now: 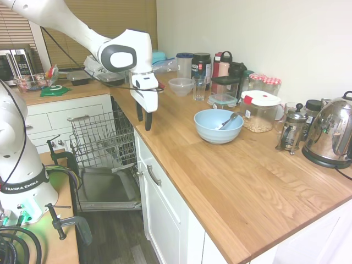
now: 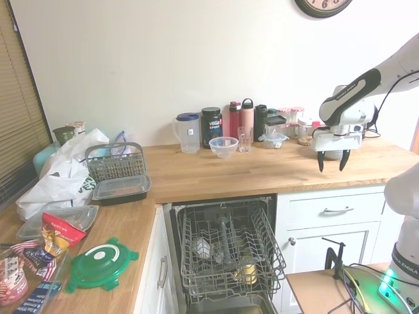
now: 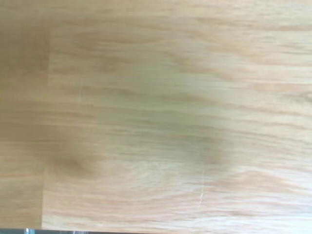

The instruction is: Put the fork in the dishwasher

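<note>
First exterior view: pincer (image 1: 144, 120) empty, parted, above surface (image 1: 220, 165); approach step; next, reach fork (image 1: 227, 121) in bowl (image 1: 218, 126).

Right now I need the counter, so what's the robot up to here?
The gripper hangs open and empty over bare wooden counter. The fork lies in the light blue bowl, untouched. The dishwasher stands open with its rack pulled out.
</note>
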Tool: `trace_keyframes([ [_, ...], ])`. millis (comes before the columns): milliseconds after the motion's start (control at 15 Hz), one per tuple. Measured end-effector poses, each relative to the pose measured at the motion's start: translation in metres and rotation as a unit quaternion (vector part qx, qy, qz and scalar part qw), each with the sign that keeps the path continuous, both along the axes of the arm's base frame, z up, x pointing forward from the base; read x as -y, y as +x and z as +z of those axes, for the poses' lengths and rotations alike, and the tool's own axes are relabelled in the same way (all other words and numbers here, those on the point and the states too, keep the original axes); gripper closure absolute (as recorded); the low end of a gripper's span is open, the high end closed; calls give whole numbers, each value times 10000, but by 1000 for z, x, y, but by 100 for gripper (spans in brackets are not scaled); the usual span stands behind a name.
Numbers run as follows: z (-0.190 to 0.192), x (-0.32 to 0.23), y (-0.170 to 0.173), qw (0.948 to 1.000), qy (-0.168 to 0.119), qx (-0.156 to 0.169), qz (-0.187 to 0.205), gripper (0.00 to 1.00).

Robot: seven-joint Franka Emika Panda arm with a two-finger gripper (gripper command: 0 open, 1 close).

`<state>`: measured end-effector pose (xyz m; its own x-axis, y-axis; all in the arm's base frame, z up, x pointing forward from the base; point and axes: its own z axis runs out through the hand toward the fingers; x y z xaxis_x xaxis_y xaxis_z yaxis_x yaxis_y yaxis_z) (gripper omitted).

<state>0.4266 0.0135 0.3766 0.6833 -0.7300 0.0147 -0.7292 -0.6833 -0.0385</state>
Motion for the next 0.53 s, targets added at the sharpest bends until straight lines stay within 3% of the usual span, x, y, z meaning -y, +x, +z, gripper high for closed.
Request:
trace_keyframes([
  [267,3,1,1,9999,-91,31,-69,0],
  [533,44,36,-6,9989,-119,443,-124,0],
])
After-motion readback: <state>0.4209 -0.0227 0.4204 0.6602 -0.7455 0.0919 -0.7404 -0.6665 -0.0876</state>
